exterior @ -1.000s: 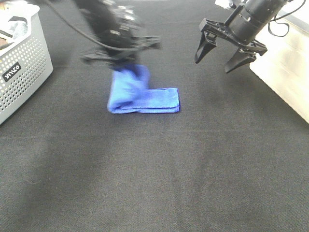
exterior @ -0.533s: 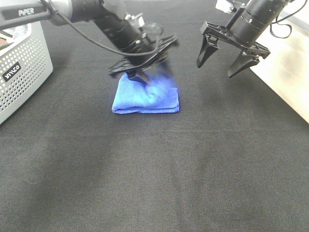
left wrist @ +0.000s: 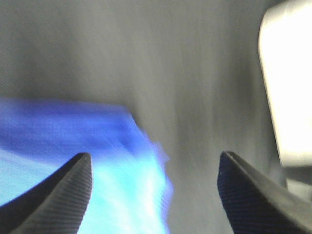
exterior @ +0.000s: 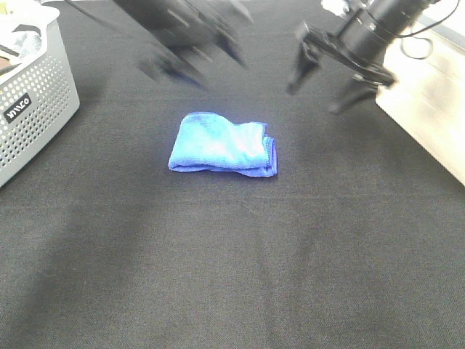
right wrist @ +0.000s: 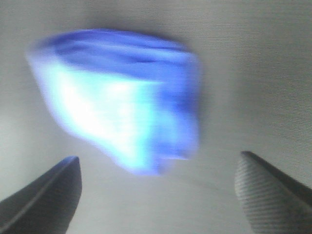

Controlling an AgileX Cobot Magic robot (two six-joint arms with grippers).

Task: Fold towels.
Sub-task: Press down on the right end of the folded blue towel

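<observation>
So the bright royal-blue folded microfibre towel [exterior: 221,144] lies loose on the black woven tabletop [exterior: 290,262], touching neither gripper. The left gripper [exterior: 195,62] (pretty blurry) and right gripper [exterior: 323,86] hover above it, jaws spread wide, holding nothing.

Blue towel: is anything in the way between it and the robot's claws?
Nothing visible is. The folded towel lies on the black table. The left gripper and right gripper hang open above it. The basket sits off to one side.

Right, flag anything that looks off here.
The blue towel lies folded on the black mat, but untidily: the top layer is rumpled and lower layers stick out at its right edge. Nothing else stands out.
</observation>
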